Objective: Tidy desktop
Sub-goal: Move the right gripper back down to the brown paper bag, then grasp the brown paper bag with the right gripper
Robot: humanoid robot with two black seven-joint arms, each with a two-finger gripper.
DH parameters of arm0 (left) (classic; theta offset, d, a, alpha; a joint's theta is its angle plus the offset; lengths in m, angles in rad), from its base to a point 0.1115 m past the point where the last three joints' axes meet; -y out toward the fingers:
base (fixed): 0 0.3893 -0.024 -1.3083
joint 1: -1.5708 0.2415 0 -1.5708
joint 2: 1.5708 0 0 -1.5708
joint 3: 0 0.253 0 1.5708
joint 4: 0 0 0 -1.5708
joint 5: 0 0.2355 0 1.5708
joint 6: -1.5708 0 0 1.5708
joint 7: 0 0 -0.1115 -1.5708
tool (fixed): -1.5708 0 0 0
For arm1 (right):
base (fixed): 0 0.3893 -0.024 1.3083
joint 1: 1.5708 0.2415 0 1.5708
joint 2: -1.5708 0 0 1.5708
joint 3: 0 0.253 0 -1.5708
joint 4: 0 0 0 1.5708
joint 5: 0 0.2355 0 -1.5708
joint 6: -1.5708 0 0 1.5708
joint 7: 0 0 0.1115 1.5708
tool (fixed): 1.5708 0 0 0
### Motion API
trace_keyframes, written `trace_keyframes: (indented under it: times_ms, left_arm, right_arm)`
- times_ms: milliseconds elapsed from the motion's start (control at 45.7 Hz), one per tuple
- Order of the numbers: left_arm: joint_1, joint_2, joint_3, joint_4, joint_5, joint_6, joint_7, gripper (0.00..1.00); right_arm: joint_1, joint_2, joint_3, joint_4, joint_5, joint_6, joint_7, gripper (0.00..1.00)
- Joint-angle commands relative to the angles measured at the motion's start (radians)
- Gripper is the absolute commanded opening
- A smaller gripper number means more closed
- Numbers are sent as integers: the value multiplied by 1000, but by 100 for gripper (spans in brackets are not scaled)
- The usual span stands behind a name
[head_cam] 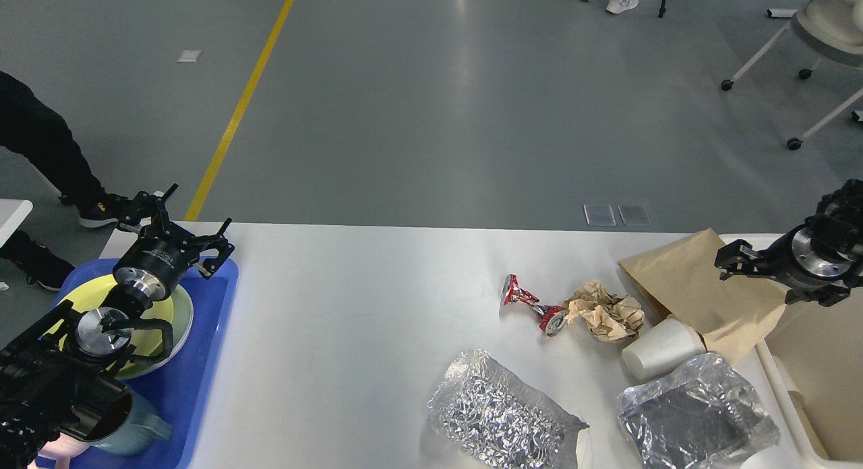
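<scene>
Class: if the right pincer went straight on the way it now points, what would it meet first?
Most likely the brown paper bag: the right pincer points leftward directly over it. Its height above the bag is unclear from this single view.

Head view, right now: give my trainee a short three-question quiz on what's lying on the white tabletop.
1. True or false: the crushed red drink can touches the crumpled brown paper ball.
2. The white paper cup is: A upright, B on its side, C in the cream plastic bin.
3. How many crinkled silver foil bags lie at the near edge of the large white tabletop?

Key: 1 true; 2 B; 3 two.
</scene>
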Motion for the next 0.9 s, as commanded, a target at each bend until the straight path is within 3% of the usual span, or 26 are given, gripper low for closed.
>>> trace_keyframes:
  times_ms: [0,307,701,766,876]
  left_arm:
    - [0,0,0,0,0,0,0,96]
    - [0,0,-1,0,0,0,0,96]
    - [0,0,0,0,0,0,0,96]
    - [0,0,0,0,0,0,0,96]
    - [0,0,0,0,0,0,0,96]
  right_arm:
    - [-104,-31,75,-22,0,-101,0,100]
    - [-249,-18,295,-106,0,-227,-1,100]
    - [-345,79,311,-229,0,-262,0,99]
    - [-347,85,310,-229,-3,-271,-1,82]
    - [-356,113,292,-227,-5,-273,-26,28]
